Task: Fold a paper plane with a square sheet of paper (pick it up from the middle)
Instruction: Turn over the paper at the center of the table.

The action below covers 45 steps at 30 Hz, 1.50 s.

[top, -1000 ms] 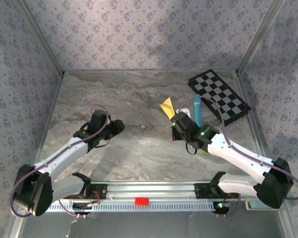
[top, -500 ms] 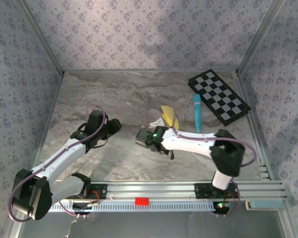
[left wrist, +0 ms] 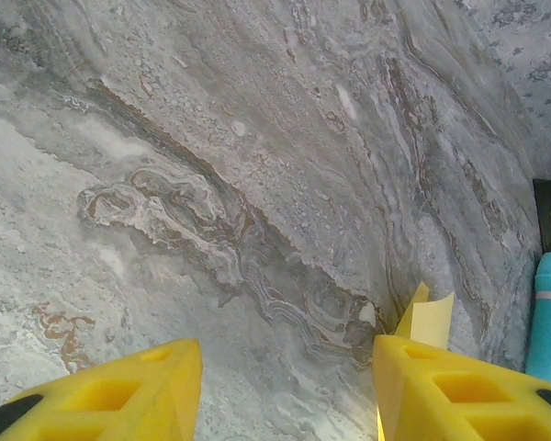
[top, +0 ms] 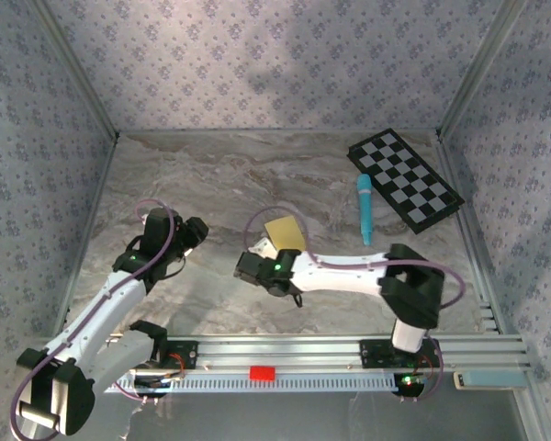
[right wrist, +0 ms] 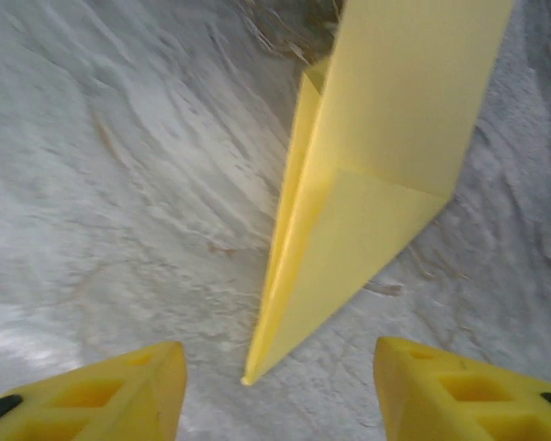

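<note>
Paper (top: 285,231): one yellow sheet, already creased into a pointed wedge, on the marble table (top: 211,175) near its middle, not held by either arm.

Right gripper (top: 254,257): sits just beside the paper, on its near-left side in the overhead view. In the right wrist view its fingers (right wrist: 119,386) stand wide apart with nothing between them. The paper (right wrist: 349,211) lies straight ahead. Its long axis runs away from the gripper (right wrist: 275,390) and its sharp tip points back into the gap, a little left of centre. One fold line runs along that axis, and a flap seems lifted off the table. How high it stands cannot be told.

Left gripper (top: 191,234): farther off, to the paper's left. Its fingers (left wrist: 119,395) are also spread and empty. The left wrist view shows the paper (left wrist: 427,322) beyond the right-hand finger, off the gripper's (left wrist: 285,395) centre line.

Judgement: the right arm is the nearer and better aligned. A pick from the middle calls for a short advance along the paper's axis so the fingers pass the tip and close across the fold.

Holders: the checkered board (top: 406,179) at the far right carries nothing. The blue marker (top: 365,209) lies loose on the table between board and paper.
</note>
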{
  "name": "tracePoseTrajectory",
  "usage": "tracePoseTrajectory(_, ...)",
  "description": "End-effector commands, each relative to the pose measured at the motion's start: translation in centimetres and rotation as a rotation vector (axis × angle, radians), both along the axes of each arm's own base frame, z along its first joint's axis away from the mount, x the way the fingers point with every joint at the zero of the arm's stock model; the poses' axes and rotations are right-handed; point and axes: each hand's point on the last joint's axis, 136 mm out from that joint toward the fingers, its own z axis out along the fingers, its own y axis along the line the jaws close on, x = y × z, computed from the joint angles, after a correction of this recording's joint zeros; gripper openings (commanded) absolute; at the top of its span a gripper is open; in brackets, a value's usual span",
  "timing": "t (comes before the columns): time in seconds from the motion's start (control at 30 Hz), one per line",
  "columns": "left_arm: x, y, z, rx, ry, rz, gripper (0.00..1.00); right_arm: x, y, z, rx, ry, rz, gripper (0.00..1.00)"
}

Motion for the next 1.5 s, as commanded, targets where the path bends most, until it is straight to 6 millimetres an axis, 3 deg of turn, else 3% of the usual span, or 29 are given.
tracePoseTrajectory(0.0, -0.1, -0.1, -0.7, -0.003, 0.023, -0.010, 0.52, 0.4, 1.7, 2.6, 0.284, 0.064, 0.004, 0.60)
tracePoseTrajectory(0.17, 0.4, -1.6, -1.3, -0.040, 0.040, -0.072, 0.51, 2.5, -0.8, 2.7, 0.597, 0.207, -0.141, 0.58)
tracePoseTrajectory(0.33, 0.8, -3.3, -1.9, -0.078, 0.074, -0.146, 0.43, 4.8, -2.8, 1.3, 0.893, 0.371, -0.339, 0.20)
tracePoseTrajectory(0.43, 1.0, -4.2, -2.4, -0.104, 0.093, -0.178, 0.40, 5.3, -3.3, 0.1, 0.923, 0.420, -0.401, 0.14)
tracePoseTrajectory(0.83, 1.1, -5.5, -3.0, -0.140, 0.128, -0.231, 0.34, 5.9, -1.7, -3.4, 0.885, 0.539, -0.454, 0.10)
tracePoseTrajectory(1.03, 1.2, -7.0, -3.2, -0.194, 0.142, -0.286, 0.29, 4.9, -1.8, -5.8, 0.833, 0.605, -0.515, 0.10)
tracePoseTrajectory(1.23, 1.5, -10.3, -2.8, -0.258, 0.152, -0.404, 0.25, 3.1, -2.1, -7.5, 0.774, 0.636, -0.610, 0.10)
tracePoseTrajectory(1.47, 1.4, -15.4, -3.6, -0.265, 0.208, -0.534, 0.20, 2.1, -1.1, -8.1, 0.801, 0.613, -0.719, 0.10)
